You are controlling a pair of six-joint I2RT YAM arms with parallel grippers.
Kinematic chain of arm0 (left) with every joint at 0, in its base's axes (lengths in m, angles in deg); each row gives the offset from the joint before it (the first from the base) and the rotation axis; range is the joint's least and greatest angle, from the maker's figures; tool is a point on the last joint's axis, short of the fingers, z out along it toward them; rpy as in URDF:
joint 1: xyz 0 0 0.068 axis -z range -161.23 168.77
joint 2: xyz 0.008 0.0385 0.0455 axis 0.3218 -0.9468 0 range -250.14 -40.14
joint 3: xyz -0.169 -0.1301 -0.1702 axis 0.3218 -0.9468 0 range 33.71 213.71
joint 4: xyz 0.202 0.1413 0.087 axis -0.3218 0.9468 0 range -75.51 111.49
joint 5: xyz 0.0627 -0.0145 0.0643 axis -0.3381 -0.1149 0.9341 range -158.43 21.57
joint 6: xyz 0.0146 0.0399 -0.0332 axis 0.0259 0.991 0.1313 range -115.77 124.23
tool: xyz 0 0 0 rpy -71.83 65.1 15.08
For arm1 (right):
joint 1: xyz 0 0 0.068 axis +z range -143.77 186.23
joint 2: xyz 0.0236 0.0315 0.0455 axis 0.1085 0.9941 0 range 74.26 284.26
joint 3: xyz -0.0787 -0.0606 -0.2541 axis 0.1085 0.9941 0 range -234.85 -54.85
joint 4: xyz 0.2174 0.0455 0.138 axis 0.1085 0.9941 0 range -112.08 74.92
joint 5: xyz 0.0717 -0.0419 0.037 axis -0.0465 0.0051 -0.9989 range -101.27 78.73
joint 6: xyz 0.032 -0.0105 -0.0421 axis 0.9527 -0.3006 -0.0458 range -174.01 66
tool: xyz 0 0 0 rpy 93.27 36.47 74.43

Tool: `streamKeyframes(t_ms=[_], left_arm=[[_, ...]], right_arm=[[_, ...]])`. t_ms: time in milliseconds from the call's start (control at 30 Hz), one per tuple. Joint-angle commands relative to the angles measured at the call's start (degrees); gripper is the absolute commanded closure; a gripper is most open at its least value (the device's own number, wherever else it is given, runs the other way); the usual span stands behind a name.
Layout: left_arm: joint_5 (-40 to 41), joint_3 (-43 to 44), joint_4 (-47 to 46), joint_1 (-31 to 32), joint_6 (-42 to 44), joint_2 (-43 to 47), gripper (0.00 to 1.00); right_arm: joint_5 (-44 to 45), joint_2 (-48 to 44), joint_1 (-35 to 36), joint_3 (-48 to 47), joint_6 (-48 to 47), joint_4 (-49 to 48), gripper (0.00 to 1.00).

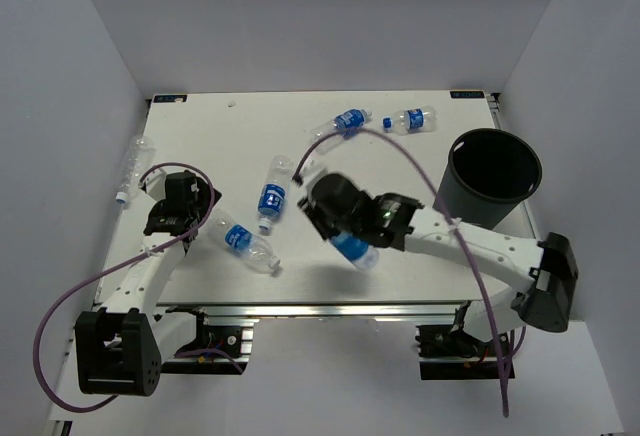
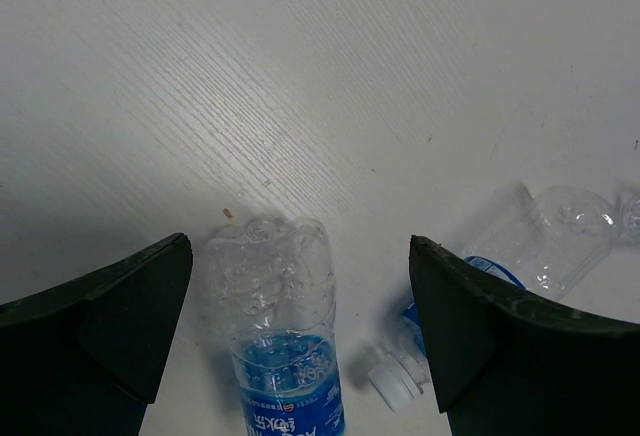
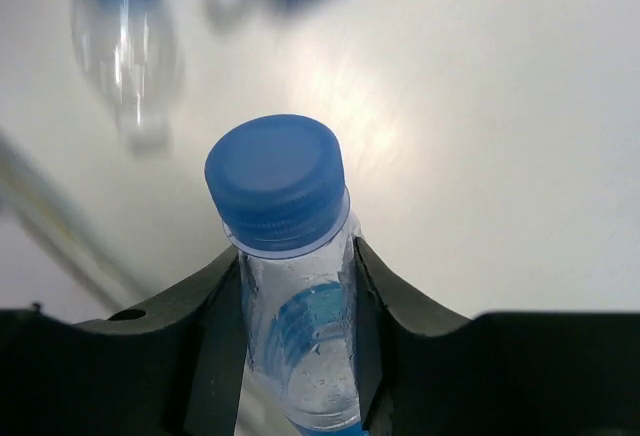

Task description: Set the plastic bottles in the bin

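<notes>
Black right gripper (image 3: 297, 251), mid-table, clenches a blue-capped bottle (image 3: 275, 181); left gripper (image 2: 300, 246) gapes over clear bottle (image 2: 280, 316).

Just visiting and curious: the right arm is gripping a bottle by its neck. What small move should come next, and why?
Probably lift it and swing right toward the bin. The right jaws are shut on the bottle just below its blue cap, and the bin stands on that side with its mouth open upward.

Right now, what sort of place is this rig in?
Likely a lab test booth, not a home: plain white walls enclose a white table, with plastic bottles scattered on it near a black bin.
</notes>
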Motion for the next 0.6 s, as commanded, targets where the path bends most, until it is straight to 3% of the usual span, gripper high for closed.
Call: streamKeyframes(t_ms=[0, 100, 200, 333, 467, 567], left_arm=[[1.5, 0.3, 0.1, -0.1, 0.3, 1.6, 0.02], [0.8, 0.2, -0.1, -0.1, 0.4, 1.7, 0.02], [0.2, 0.0, -0.3, -0.1, 0.4, 1.7, 0.02], [0.4, -0.5, -0.7, 0.0, 0.1, 1.3, 0.02], [0.7, -0.7, -0.6, -0.1, -0.3, 0.2, 0.02], [-0.3, 0.0, 0.1, 0.0, -0.4, -1.1, 0.02]], right_arm=[[4.8, -6.8, -7.6, -2.8, -0.9, -18.6, 0.92], [7.0, -14.2, -16.4, 0.4, -1.5, -35.8, 0.90], [15.8, -19.0, -22.4, 0.7, -6.4, -45.6, 0.92], [28.4, -19.6, -28.5, -4.6, -13.1, -42.4, 0.90], [40.8, -20.4, -33.8, -3.0, -18.3, -43.2, 0.88], [42.4, -21.2, -40.2, -0.5, -15.8, -39.4, 0.88]])
